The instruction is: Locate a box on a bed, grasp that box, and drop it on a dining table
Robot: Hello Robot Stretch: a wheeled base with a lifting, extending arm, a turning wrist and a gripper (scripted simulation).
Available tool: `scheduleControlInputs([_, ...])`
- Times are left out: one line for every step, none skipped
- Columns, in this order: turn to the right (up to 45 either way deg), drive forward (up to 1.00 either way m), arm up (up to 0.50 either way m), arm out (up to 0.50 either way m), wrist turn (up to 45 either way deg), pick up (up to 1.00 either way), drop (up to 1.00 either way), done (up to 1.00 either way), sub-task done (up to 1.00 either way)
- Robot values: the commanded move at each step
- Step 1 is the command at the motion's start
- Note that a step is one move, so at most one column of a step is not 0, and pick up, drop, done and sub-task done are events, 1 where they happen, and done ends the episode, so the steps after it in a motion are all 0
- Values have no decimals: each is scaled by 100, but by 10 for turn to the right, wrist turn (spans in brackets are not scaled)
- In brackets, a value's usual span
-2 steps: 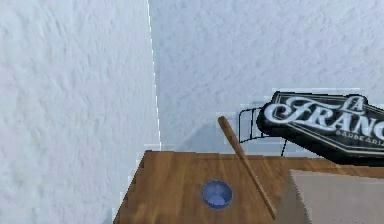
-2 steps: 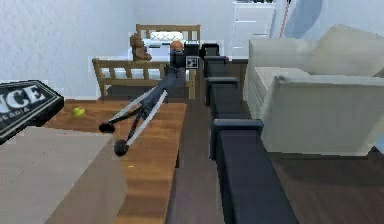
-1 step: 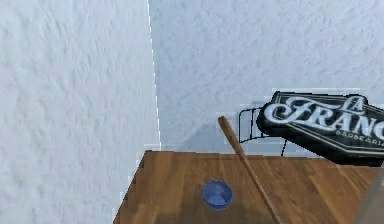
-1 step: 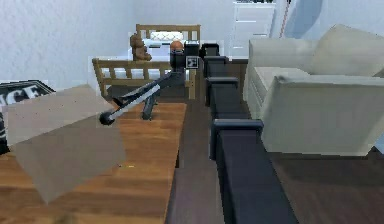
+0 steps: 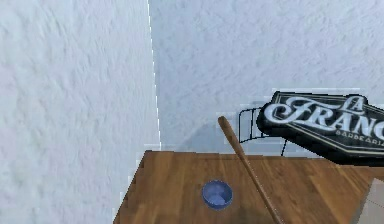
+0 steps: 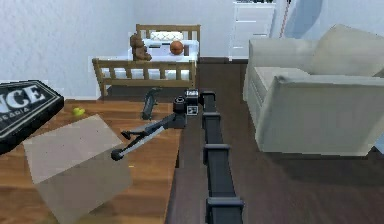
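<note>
A large tan cardboard box (image 6: 72,165) hangs tilted at the far end of my gripper (image 6: 122,150), above the wooden dining table (image 6: 155,175); the gripper holds the box. The arm's dark bar (image 6: 212,150) rises along the table's edge. The table top (image 5: 170,190) also lies below me in the forward view, against a white wall corner. Farther out stands a small wooden bed (image 6: 150,65) with a teddy bear (image 6: 137,45) and a basketball (image 6: 177,47) on it.
On the table are a blue bowl (image 5: 217,193), a long wooden stick (image 5: 250,165), a black sign on a wire stand (image 5: 325,122), and a small yellow-green ball (image 6: 79,113). A pale armchair (image 6: 315,95) stands on the dark floor at the arm side view's right.
</note>
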Motion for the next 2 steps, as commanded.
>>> scheduleControlInputs([0, 0, -32, 0, 0, 0, 0, 0, 0])
scheduleControlInputs([0, 0, 0, 0, 0, 0, 100, 0, 0])
